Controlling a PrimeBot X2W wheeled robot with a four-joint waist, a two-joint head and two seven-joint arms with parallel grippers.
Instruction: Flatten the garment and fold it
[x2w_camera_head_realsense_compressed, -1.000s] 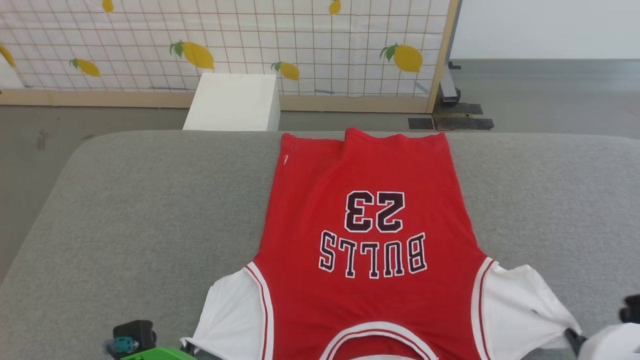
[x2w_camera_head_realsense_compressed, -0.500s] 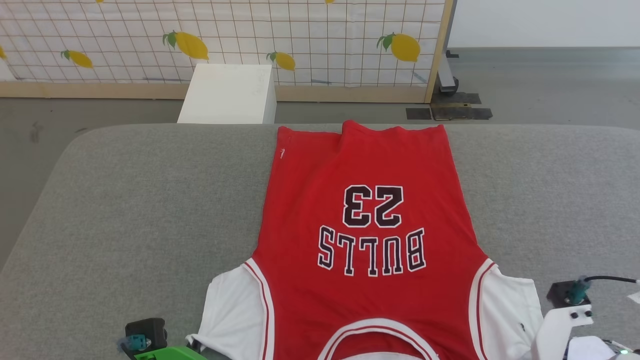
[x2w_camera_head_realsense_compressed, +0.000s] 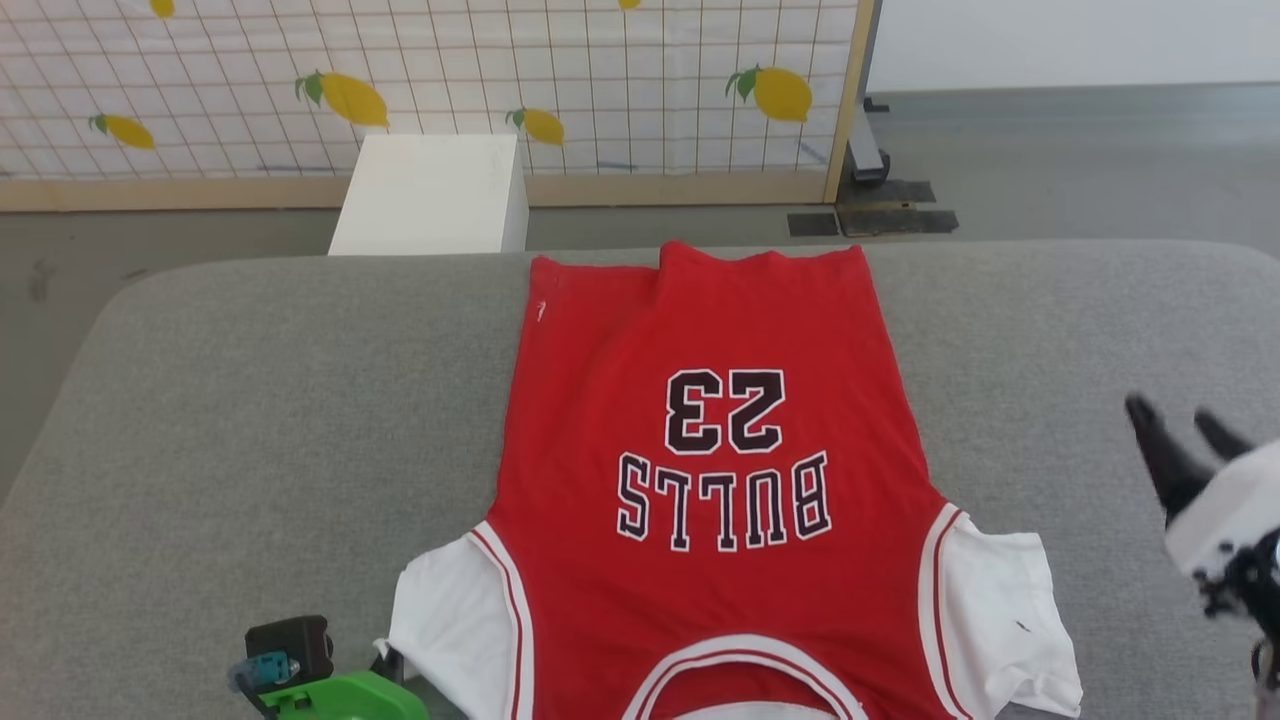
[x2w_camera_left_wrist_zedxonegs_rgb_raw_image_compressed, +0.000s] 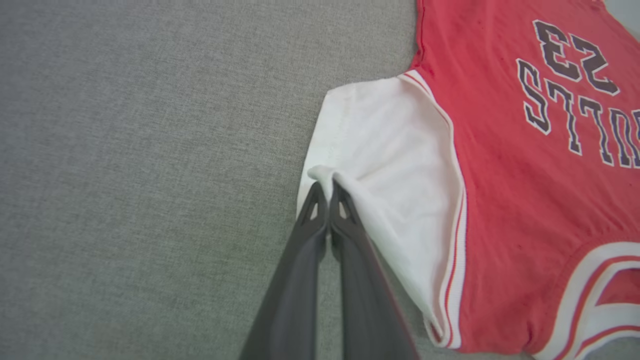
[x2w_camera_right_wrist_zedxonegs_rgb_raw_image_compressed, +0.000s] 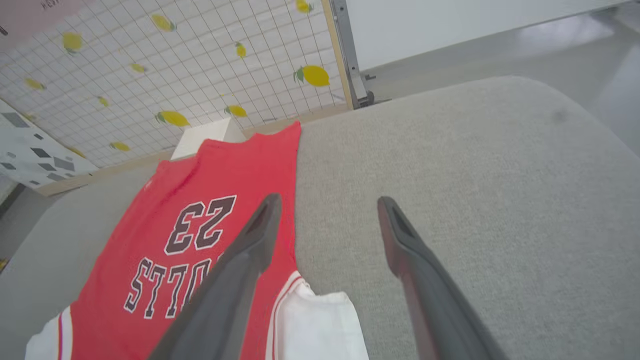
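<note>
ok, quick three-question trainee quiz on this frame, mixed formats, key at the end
1. True or false: the right claw is shut on the jersey.
2. What does the left claw pinch? A) collar B) white sleeve C) hem
3. Fill in: the number printed on the jersey is __.
Key: 1 false, it stands open; 2 B; 3 23.

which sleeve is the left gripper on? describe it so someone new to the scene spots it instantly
A red jersey lies spread on the big grey padded surface, number print facing up. The sleeve is the white one on the robot's left. Unlike the other white sleeve, which lies loose, its outer edge is pinched into a peak by the shut left gripper.
</note>
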